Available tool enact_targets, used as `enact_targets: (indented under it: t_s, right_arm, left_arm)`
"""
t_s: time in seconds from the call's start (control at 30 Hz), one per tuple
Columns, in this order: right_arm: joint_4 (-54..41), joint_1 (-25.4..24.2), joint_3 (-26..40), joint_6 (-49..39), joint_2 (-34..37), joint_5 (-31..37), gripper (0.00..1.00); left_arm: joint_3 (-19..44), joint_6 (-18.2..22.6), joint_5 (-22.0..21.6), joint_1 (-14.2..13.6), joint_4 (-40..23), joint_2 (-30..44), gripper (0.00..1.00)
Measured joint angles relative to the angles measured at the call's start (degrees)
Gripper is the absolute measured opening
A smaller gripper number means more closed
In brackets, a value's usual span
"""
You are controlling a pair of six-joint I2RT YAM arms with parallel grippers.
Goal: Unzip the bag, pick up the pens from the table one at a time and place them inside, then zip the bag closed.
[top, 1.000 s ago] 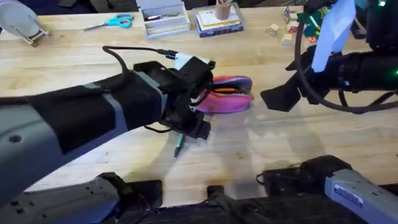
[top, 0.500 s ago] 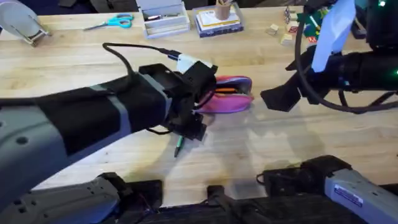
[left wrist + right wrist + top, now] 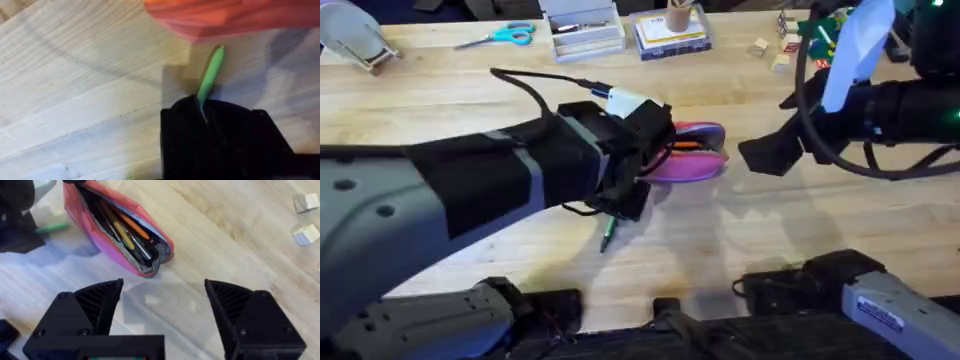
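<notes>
Beside open bag [image 3: 117, 227], left gripper [image 3: 202, 107] clenched on pen [image 3: 210, 75], lower part hidden; right gripper [image 3: 162, 307] released.

Left arm [image 3: 520, 185] over bag [image 3: 695, 160]

A light wooden tabletop [image 3: 770, 230] is stretching across the scene, its grain showing. Along its far edge, blue-handled scissors [image 3: 500, 36], a clear plastic box [image 3: 582, 28] and small wooden blocks [image 3: 770, 52] are lying.
</notes>
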Motion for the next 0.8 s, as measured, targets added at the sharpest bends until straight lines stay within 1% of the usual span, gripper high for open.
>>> enact_targets:
  t_s: [0.03,0.07,0.13,0.8]
  right_arm:
    - [0.0,0.0,0.0,0.0,0.0,0.0,0.998]
    - [0.0,0.0,0.0,0.0,0.0,0.0,0.998]
    - [0.0,0.0,0.0,0.0,0.0,0.0,0.998]
    - [0.0,0.0,0.0,0.0,0.0,0.0,0.998]
  left_arm:
    - [0.0,-0.3,-0.3,0.0,0.0,0.0,0.120]
    - [0.0,-0.3,-0.5,0.0,0.0,0.0,0.068]
    - [0.1,-0.5,-0.7,0.0,0.0,0.0,0.049]
    - [0.2,-0.5,-1.0,0.0,-0.1,0.0,0.044]
